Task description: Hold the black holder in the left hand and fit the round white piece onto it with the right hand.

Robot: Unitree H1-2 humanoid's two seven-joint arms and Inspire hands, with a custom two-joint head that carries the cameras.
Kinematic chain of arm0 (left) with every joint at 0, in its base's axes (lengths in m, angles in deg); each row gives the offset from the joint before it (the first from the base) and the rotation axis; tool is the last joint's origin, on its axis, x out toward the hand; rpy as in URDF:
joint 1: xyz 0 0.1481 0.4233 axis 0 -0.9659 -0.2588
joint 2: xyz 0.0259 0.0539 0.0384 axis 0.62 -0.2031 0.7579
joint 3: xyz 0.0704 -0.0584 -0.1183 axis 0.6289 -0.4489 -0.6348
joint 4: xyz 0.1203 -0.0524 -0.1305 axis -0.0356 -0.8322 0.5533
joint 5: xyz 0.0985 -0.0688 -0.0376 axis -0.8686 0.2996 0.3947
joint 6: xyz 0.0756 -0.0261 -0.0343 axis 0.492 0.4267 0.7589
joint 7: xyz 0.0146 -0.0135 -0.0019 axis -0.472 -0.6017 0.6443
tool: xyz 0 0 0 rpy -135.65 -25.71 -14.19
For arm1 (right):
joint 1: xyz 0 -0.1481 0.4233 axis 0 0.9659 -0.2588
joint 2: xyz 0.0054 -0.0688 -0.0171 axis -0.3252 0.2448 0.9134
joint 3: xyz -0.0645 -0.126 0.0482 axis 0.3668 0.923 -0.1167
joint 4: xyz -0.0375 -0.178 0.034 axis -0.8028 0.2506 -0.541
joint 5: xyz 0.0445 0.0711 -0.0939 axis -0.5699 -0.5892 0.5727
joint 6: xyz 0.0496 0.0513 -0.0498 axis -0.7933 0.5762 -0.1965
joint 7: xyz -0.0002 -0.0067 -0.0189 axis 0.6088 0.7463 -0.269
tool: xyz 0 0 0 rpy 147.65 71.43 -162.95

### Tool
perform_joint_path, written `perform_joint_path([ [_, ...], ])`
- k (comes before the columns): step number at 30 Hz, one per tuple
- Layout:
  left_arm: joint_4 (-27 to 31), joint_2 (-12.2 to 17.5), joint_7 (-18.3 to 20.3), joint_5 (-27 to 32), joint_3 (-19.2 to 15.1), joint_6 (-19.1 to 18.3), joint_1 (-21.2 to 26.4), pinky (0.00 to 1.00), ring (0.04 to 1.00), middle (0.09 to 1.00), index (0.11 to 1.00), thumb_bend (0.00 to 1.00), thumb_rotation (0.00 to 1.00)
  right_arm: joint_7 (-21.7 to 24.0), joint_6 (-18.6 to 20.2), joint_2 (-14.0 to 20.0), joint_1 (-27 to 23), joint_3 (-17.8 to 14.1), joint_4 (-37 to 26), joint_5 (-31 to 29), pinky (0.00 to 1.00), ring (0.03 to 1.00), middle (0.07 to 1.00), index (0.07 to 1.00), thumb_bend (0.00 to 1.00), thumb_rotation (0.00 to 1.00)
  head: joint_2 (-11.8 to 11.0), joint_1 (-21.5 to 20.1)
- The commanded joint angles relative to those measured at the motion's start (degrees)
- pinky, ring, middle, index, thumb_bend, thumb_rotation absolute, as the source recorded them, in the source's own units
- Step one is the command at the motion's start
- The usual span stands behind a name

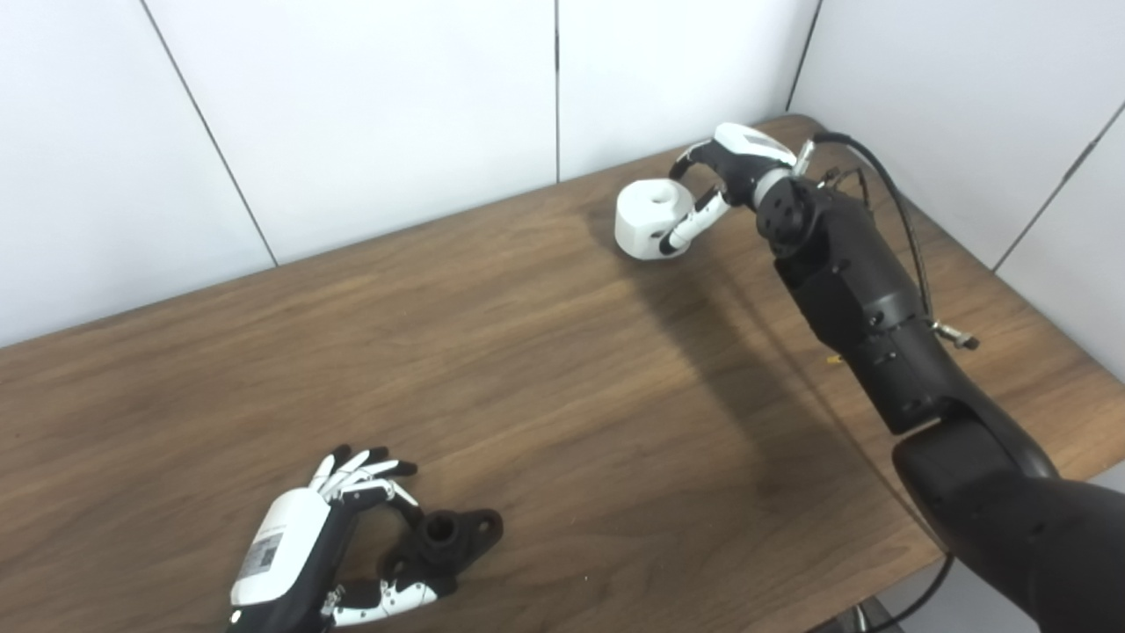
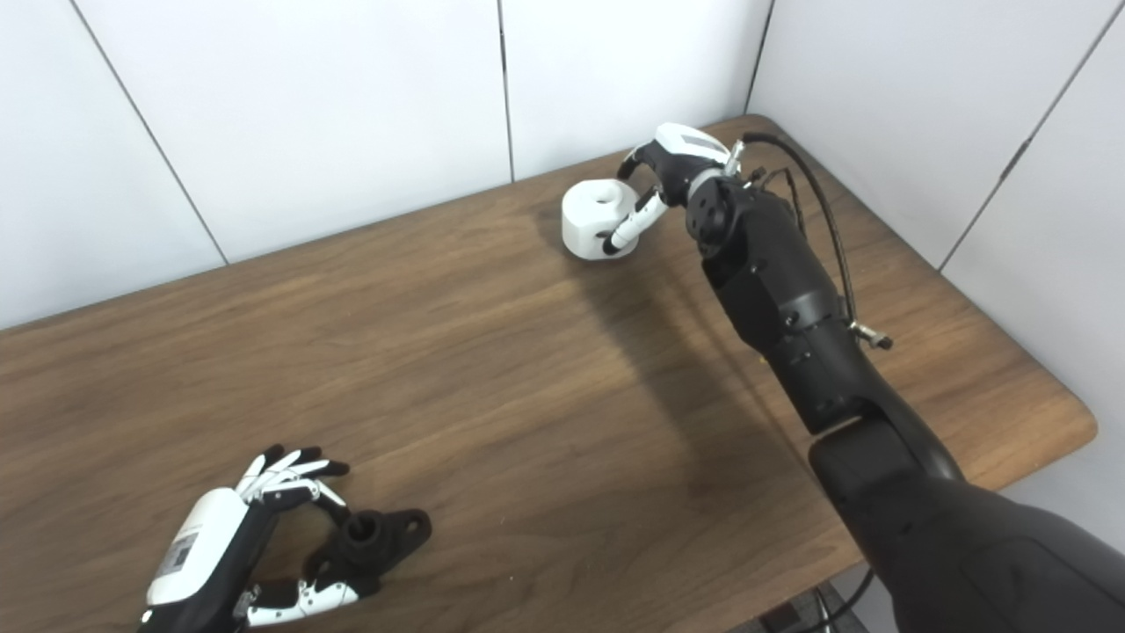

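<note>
The black holder (image 1: 448, 538) lies flat on the wooden table near the front left, its round socket facing up. My left hand (image 1: 303, 545) sits just left of it with fingers spread above the table and the thumb reaching under the holder's near end; it is part closed, with the holder between finger and thumb. The round white piece (image 1: 648, 219), a short cylinder with a hole on top, is near the back edge of the table. My right hand (image 1: 725, 176) has its fingers over the piece's back and its thumb on the front, shut on it.
The wooden table (image 1: 562, 369) meets white wall panels at the back and right. The table's rounded right edge (image 2: 1077, 422) lies next to my right arm. A black cable (image 1: 896, 202) loops off the right forearm.
</note>
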Motion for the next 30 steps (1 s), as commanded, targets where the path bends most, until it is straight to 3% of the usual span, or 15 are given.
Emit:
perform_joint_path([
  [1,-0.5,0.5,2.0,-1.2,0.6,-2.1,-1.0,1.00,0.898,0.798,0.485,0.52,0.05,-2.6,-0.3,2.9,-2.5,-0.2,-1.1,-0.6,0.95,0.995,0.931,0.722,0.88,0.25,0.1,-0.1],
  [22,-0.1,0.1,1.8,-2.5,0.7,-2.5,-1.0,1.00,0.894,0.794,0.485,0.52,0.05,-8.6,-1.2,5.5,-2.8,2.8,-0.6,-6.5,0.93,0.973,0.910,0.659,0.88,0.20,0.3,0.8],
  [30,0.0,0.0,1.9,-2.6,0.8,-2.6,-1.0,1.00,0.896,0.793,0.485,0.52,0.05,-8.6,-1.1,5.8,-3.7,4.6,0.0,-6.9,0.93,0.975,0.912,0.691,0.90,0.24,0.2,0.8],
])
